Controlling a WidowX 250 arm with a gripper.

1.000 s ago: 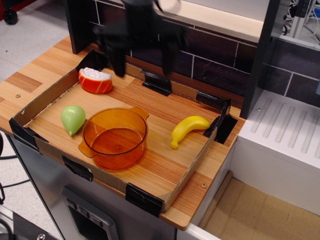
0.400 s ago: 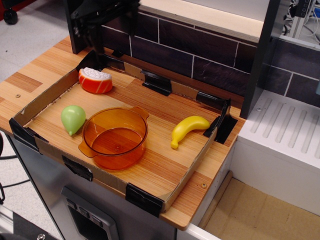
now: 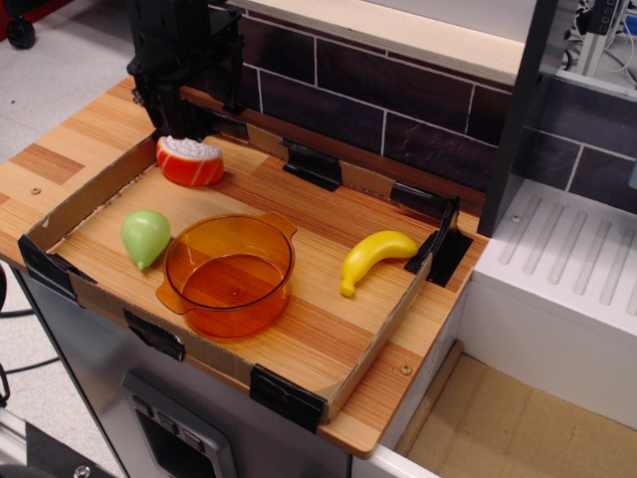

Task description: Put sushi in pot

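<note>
Hand [image 3: 177,95] hangs at the tray's back-left corner, open, w/ the sushi [image 3: 189,160] just below and in front, long axis left-right, pot [image 3: 229,273] further front on the worktop [image 3: 60,149].

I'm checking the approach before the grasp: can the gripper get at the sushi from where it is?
Probably yes. The gripper hangs just above and behind the sushi, whose top is uncovered. The cardboard tray wall stands close beside it, leaving little room there.
</note>
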